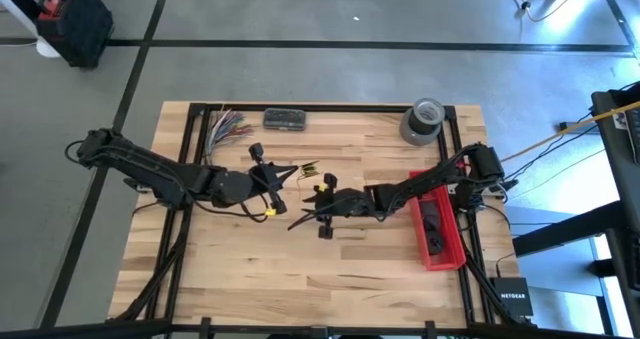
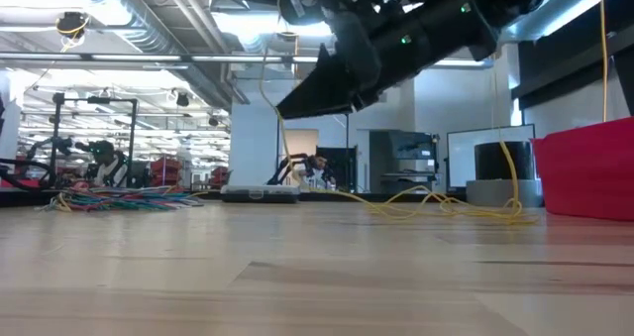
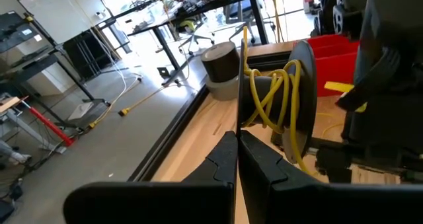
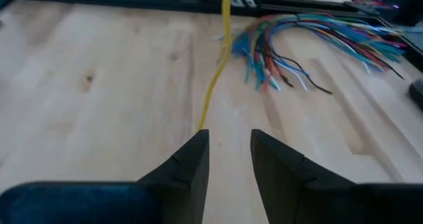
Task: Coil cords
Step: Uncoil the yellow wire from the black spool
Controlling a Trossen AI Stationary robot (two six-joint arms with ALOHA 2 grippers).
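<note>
Here the left gripper (image 3: 236, 159) is seen pressed together near the table's middle, with the thin edge of a dark spool between its fingertips. Beyond it, yellow cord is looped around the spool (image 3: 299, 105). In the low view more cord (image 2: 446, 209) lies loosely across the wood toward the tape roll (image 2: 500, 177) and red bin (image 2: 589, 168). The right gripper (image 4: 229, 148) is held above the wood with its fingers spread apart; the cord (image 4: 215, 78) passes just beside one fingertip, unpinched. Coloured wires (image 4: 310, 42) are fanned out farther off.
</note>
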